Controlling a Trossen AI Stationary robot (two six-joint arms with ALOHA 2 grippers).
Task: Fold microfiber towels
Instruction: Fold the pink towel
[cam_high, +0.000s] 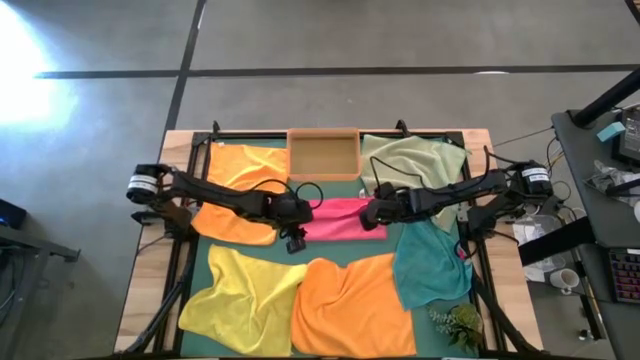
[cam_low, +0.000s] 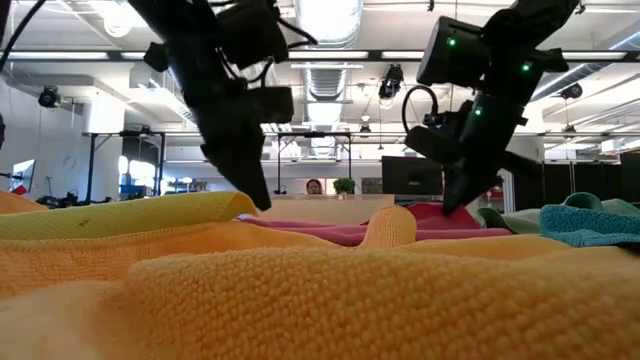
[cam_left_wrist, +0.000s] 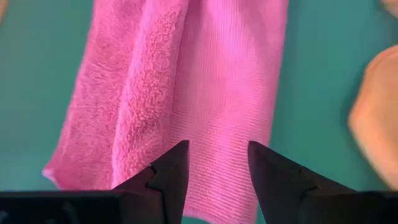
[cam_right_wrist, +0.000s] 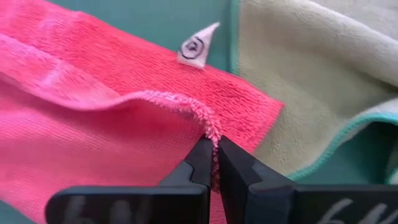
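Observation:
The hot pink towel (cam_high: 340, 218) lies as a folded strip on the dark green mat (cam_high: 205, 250) at the table's middle. My left gripper (cam_left_wrist: 217, 155) is open, its fingers pointing down over the towel's left end (cam_left_wrist: 205, 93). My right gripper (cam_right_wrist: 213, 163) is shut on the towel's right end. Around it lie an orange towel (cam_high: 240, 185), a pale green one (cam_high: 415, 160), a teal one (cam_high: 430, 265), a yellow one (cam_high: 245, 295) and a second orange one (cam_high: 350, 305). My left gripper stands open over the pink towel's left end; I cannot tell whether its fingertips (cam_left_wrist: 177, 155) touch the cloth. My right gripper pinches the fuzzy edge of the pink towel's upper layer (cam_right_wrist: 211, 127) between its two fingers, at the towel's right end. The fingers come slanting down from the table's right. The pinched edge rises in a small ridge; the rest lies on the mat.
A small wooden tray (cam_high: 322, 152) stands at the far edge's middle. A small green plant (cam_high: 458, 322) sits at the near right corner. A white tag (cam_right_wrist: 196, 46) sticks out of the pink towel beside the pale green one.

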